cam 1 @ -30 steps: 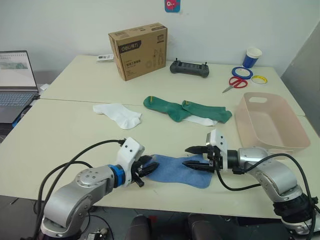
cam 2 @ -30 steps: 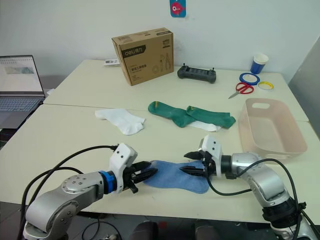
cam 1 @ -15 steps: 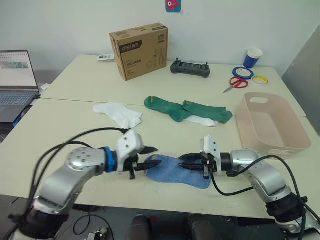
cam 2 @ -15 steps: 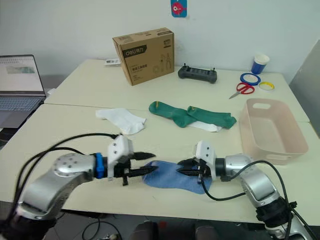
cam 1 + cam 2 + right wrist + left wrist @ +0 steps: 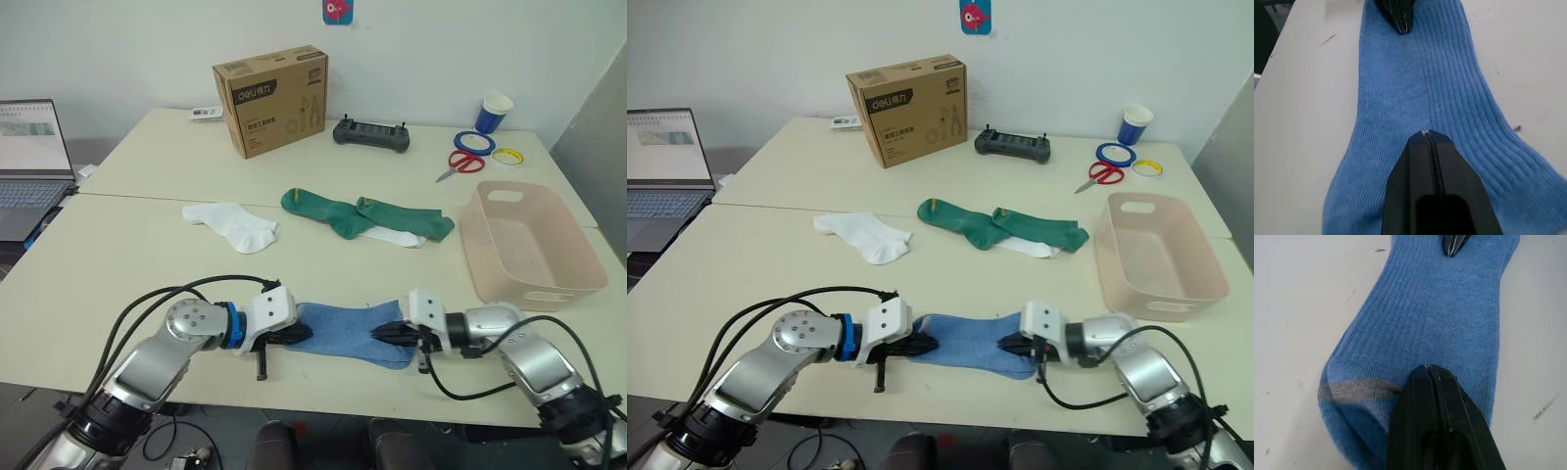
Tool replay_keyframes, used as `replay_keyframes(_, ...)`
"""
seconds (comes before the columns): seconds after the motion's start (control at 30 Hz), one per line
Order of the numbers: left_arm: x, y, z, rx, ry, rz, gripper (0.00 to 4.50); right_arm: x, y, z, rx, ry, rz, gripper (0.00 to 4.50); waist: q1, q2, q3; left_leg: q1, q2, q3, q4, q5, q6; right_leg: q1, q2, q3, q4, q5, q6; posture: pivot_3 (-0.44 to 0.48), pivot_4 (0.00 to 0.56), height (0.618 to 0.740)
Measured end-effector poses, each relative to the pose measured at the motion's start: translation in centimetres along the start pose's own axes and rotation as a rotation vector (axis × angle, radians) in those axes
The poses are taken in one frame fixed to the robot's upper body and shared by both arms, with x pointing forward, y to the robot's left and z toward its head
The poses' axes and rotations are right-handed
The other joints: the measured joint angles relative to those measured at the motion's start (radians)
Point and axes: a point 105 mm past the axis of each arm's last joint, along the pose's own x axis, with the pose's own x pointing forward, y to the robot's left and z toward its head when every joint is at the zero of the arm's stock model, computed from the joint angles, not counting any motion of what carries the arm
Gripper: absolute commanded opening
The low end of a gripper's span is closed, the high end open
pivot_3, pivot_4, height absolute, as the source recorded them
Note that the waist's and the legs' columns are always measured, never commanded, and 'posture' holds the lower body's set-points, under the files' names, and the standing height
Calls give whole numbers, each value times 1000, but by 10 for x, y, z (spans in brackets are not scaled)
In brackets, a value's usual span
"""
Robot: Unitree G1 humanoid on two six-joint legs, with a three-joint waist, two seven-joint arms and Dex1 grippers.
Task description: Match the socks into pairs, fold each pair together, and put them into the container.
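- Blue ribbed socks [image 5: 345,331], stacked flat near table's [image 5: 118,255] front edge; L gripper [image 5: 292,336] and R gripper [image 5: 385,334] each closed, pressing on top toward opposite ends.
- Step: folding blue pair; looks like two layers, edges hard to tell.
- Next: lift one end over other, keep layers aligned.
- Green socks [image 5: 362,215], white sock [image 5: 232,224] unpaired mid-table; pink container [image 5: 578,269] to R.

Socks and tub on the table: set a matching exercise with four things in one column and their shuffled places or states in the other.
Things:
1. blue sock
2. green socks
3. white sock
4. tub

Places or states:
A. empty, at the table's right
B. alone, left of the green socks
C. between both grippers, near the front edge
D. overlapping, mid-table

Pairs: 1-C, 2-D, 3-B, 4-A
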Motion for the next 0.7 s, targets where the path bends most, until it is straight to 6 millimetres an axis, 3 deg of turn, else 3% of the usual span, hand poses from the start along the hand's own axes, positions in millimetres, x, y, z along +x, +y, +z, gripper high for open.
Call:
replay_keyframes(0.17, -10, 9, -1, -31, -17, 36, 18, -32, 0, -15, 19, 60, -28, 0, 0, 1, -1, 1, 0, 1, 0, 0, 0, 1, -1, 1, 0, -2, 3, 0, 150, 740)
replay_keyframes(0.27, -9, 10, 6, -46, -66, 36, 18, -40, -3, -13, 52, 56, -37, 0, -1, 1, -1, 1, 0, 1, 0, 0, 0, 1, -1, 1, 0, -2, 3, 0, 150, 740)
replay_keyframes(0.43, -4, 8, 35, -12, -173, -7, 18, -24, -2, 29, 65, -106, -7, 0, -2, 1, -1, 1, 1, -1, 0, 0, 0, 1, 2, 0, 2, -2, 3, 0, 150, 740)
replay_keyframes(0.5, -3, 7, 37, -12, -179, -15, 18, -19, -2, 36, 54, -117, -5, 0, -1, 1, -1, 1, 1, -1, 0, 0, 0, 1, 2, 0, 2, -2, 3, 0, 150, 740)
replay_keyframes(0.63, 4, 2, 14, -14, -70, -44, 18, -4, 10, 12, 35, -5, 39, 0, -1, 1, -1, 1, 0, 0, 0, 0, 0, 0, 1, 1, 1, -2, 3, 0, 150, 740)
replay_keyframes(0.7, 3, 4, 2, -16, -18, -38, 18, -7, 14, 0, 25, 43, 47, 0, 0, 1, -1, 1, 0, 1, 0, 0, 0, 0, 1, 1, 1, -2, 3, 0, 150, 740)
